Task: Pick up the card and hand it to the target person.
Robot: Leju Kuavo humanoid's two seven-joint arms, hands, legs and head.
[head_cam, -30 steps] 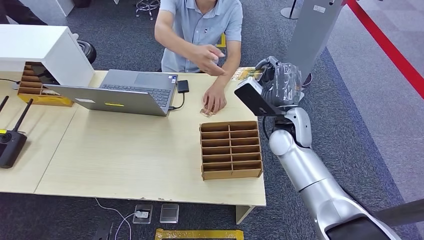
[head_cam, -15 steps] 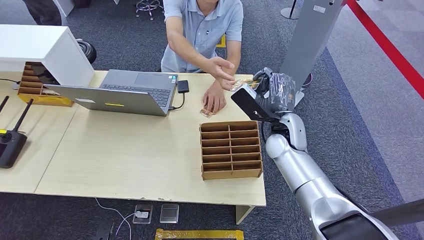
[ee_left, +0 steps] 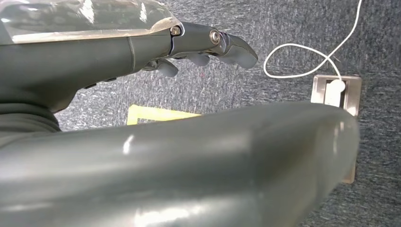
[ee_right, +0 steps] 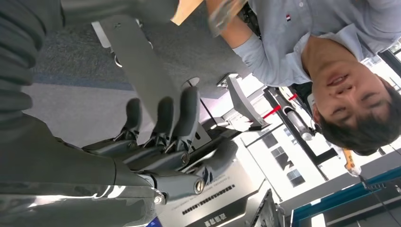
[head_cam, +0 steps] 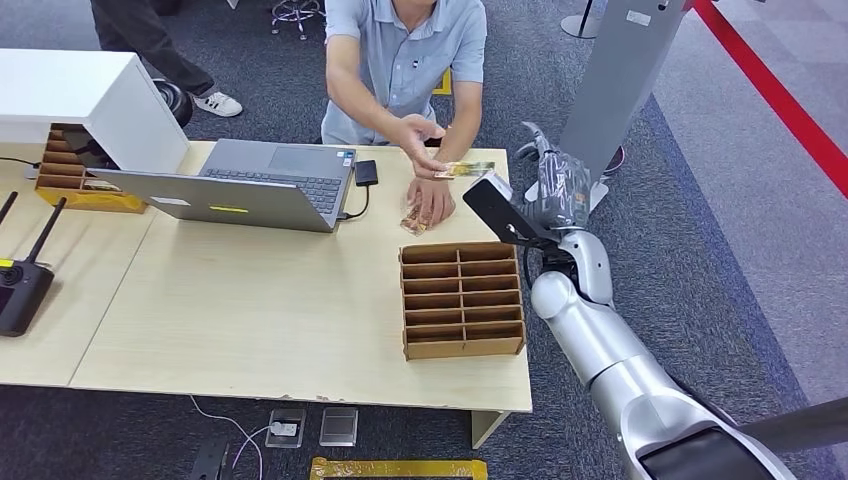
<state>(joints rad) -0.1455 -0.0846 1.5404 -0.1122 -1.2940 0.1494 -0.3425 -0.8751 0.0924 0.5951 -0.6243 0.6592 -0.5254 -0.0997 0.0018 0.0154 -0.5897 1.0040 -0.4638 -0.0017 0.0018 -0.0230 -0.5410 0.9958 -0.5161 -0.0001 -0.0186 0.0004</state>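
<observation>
Beside the divider tray (head_cam: 462, 299), right hand (head_cam: 556, 186) fingers (ee_right: 163, 116) spread, the person's hand (head_cam: 418, 137) pinching the card (head_cam: 463, 169).

A light wood table (head_cam: 250, 310) occupies the near left of the scene, standing on dark grey carpet (head_cam: 720, 270). A white cabinet (head_cam: 70, 95) sits at the far left of the table. A red barrier belt (head_cam: 775, 95) runs diagonally across the far right, above a lighter grey floor area (head_cam: 790, 30). A grey upright panel (head_cam: 625, 70) stands at the far right of the table. A floor socket plate (head_cam: 338, 426) lies under the near table edge. Lighting is even.
</observation>
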